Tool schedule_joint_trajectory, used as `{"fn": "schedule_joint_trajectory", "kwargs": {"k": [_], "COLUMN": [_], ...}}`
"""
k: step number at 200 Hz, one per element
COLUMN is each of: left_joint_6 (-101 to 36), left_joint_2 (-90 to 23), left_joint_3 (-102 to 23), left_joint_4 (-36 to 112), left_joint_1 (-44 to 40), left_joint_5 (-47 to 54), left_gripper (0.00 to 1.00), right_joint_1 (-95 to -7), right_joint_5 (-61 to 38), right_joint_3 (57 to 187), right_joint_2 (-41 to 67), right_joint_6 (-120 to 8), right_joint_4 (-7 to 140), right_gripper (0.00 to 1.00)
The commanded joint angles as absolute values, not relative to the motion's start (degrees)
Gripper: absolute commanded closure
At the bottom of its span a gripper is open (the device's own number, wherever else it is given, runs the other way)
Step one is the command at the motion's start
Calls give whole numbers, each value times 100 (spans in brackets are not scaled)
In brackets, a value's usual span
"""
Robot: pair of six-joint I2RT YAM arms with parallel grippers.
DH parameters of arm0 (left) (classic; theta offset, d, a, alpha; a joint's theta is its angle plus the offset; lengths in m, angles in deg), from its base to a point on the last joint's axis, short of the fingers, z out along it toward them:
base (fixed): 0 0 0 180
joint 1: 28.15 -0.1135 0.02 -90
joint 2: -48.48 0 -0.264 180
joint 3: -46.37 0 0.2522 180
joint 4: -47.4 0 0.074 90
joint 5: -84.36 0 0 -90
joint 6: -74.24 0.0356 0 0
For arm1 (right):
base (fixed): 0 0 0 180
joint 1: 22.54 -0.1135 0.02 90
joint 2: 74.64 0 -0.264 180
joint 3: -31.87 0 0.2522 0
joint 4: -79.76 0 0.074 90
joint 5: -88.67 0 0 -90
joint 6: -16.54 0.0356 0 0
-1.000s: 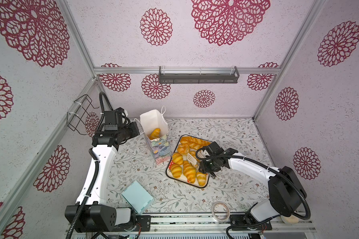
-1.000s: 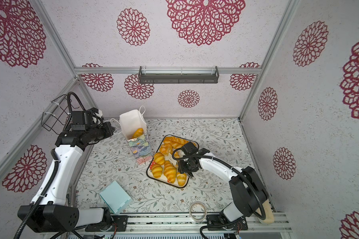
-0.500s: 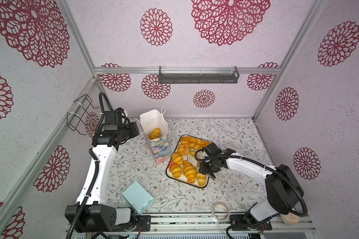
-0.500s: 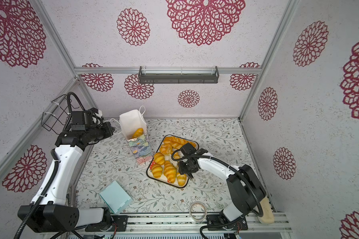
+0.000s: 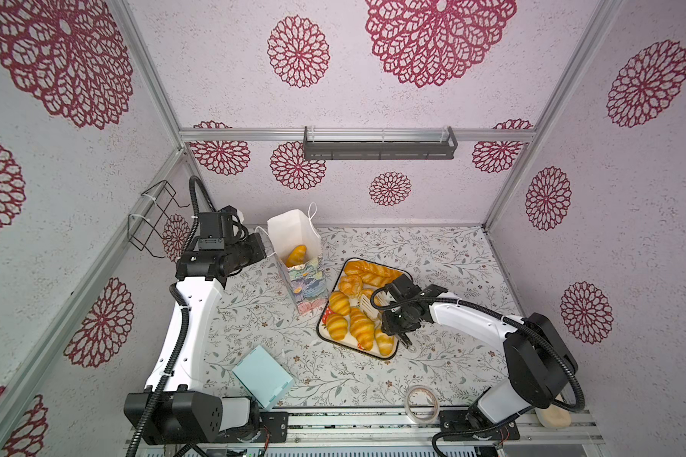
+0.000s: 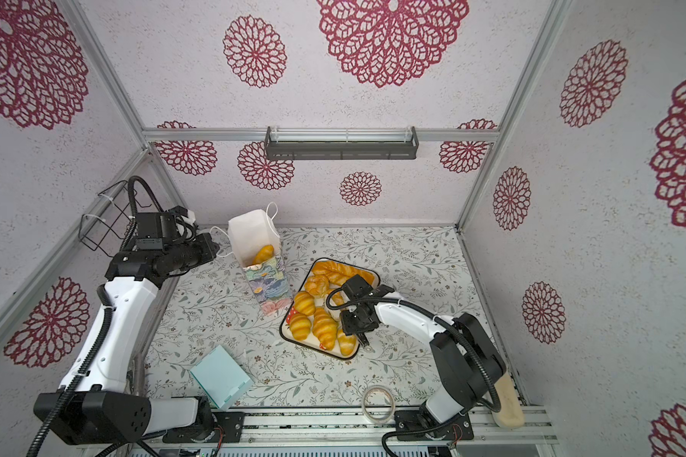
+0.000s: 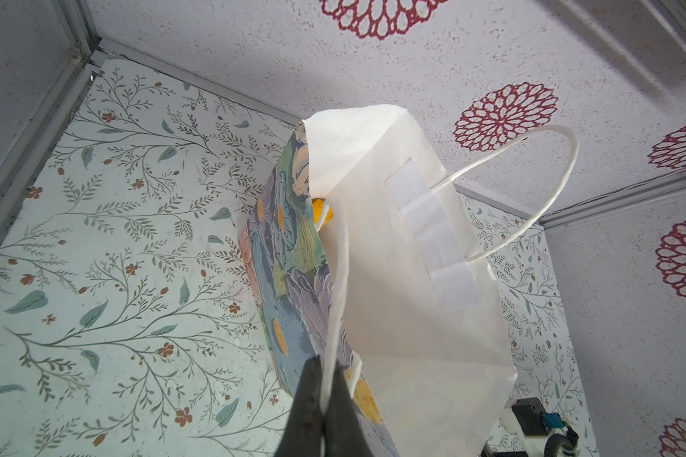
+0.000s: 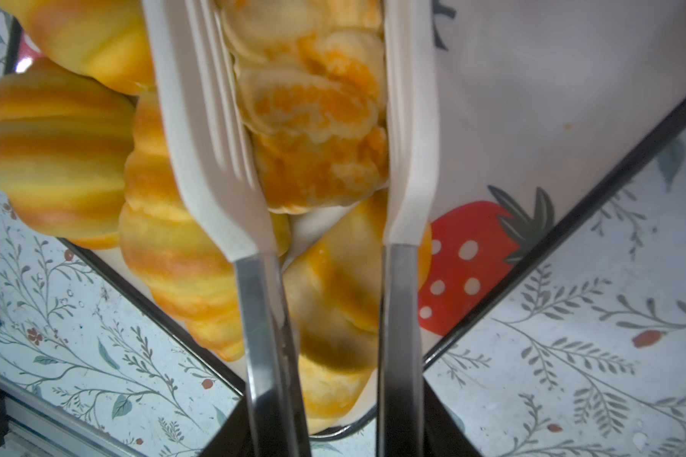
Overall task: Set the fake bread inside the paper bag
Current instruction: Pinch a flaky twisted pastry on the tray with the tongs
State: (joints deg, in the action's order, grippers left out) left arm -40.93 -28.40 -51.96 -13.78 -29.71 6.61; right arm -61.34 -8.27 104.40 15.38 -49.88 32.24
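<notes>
**Paper bag** [image 5: 294, 231]: stood upright, far and left of centre, just left of the tray [image 8: 563, 225], with its mouth open. One piece of fake bread [image 5: 296, 255] is seen lying inside.

**Left gripper** [image 7: 325, 383]: fully closed, with a white strip of the bag's left side pinched between the fingers. This is the cord handle, not the rim.

**Right gripper** [image 8: 333, 439]: clamped on the steel arms of a pair of tongs [image 8: 408, 118], which are partly squeezed.

**Flaky roll** [image 8: 313, 118]: on the tray, bracketed by the two white tong heads. Whether it is lifted yet cannot be told.

**Remaining bread**: several striped croissants [image 5: 361, 326] are packed touching one another on the tray. One long loaf [image 5: 373, 271] lies along its far edge.

**Hazards, as judged:**
- The glossy roll may be squeezed out of the smooth heads if it is gripped shallowly.
- Touching croissants may be dragged or nudged over the tray rim during a lift.
- The tall bag is held at one side only. It may be tipped, or its mouth folded shut, if it is struck by the tongs.

**Also present**: a light blue box [image 5: 262, 376] and a tape roll [image 5: 422, 401], both near the front edge and well apart from the work.
</notes>
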Motion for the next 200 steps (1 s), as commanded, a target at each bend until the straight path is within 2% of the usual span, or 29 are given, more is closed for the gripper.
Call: {"fn": "schedule_joint_trajectory", "kwargs": {"k": [1, 84, 200], "left_joint_6": [-4120, -4127, -4117], "left_joint_2": [-2846, -2902, -2869], "left_joint_3": [-5199, -5246, -5290], "left_joint_4": [-1298, -1324, -1369], "left_joint_1": [-3017, -3017, -3017], "left_joint_5": [684, 698, 684], "left_gripper": [100, 100, 100], "right_joint_1": [-6150, -6137, -5989], "right_joint_5": [-591, -318, -289], "right_joint_3": [10670, 10681, 10992], "right_joint_2": [1466, 1060, 640], "right_joint_6": [-5056, -5091, -5078], "right_joint_4": [3128, 3067, 2944], "right_gripper": [56, 63, 64]}}
